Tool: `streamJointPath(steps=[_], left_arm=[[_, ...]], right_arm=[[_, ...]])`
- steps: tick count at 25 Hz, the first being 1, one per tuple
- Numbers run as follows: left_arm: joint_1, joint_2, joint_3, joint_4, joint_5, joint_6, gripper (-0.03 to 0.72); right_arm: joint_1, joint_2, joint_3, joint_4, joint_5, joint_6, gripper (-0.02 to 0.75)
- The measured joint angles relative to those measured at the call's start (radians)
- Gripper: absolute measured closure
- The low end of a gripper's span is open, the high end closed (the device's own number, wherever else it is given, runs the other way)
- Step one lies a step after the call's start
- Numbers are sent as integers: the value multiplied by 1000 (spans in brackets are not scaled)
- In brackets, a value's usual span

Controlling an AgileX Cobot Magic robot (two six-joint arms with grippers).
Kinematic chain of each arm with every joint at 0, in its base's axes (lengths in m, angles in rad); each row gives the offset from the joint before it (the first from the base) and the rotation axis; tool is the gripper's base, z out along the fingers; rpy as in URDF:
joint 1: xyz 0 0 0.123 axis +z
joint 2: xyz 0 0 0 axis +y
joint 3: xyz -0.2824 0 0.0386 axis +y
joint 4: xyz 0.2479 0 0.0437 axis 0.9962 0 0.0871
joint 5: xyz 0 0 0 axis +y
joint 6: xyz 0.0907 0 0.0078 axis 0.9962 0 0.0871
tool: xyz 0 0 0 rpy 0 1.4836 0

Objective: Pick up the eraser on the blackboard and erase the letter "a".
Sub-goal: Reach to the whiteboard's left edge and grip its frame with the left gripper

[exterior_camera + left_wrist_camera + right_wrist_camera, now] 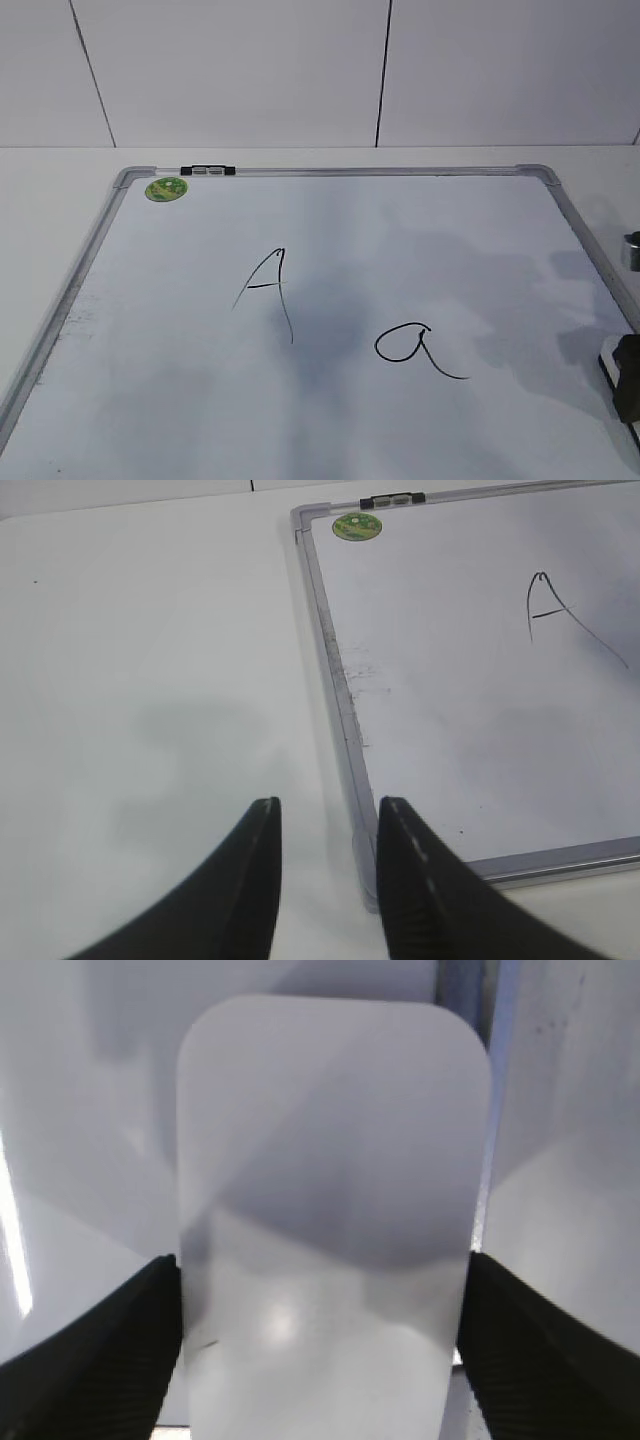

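Observation:
The blackboard (150, 330) is a white board with a grey frame, lying flat on the table. The lowercase letter "a" (415, 348) is written right of centre. The white eraser (330, 1210) fills the right wrist view, lying on the board by its right frame. My right gripper (322, 1350) has a finger pressed against each long side of it. In the exterior view the gripper (628, 385) and the eraser's edge (608, 362) show at the far right. My left gripper (328, 810) is open and empty over the table by the board's near left corner (450, 730).
A capital "A" (268, 290) stands left of the "a"; it also shows in the left wrist view (560, 615). A round green sticker (166, 189) and a black-and-grey clip (208, 171) sit at the far left of the frame. A white wall rises behind the table.

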Motion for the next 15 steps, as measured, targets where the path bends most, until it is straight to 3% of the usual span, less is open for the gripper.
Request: streamJointPath(steps=[6, 15], left_arm=[[0, 0, 0, 0, 0, 0, 443], [0, 0, 0, 0, 0, 0, 443]], right_arm=[[0, 2, 0, 0, 0, 0, 169], [0, 2, 0, 0, -2, 0, 181]])
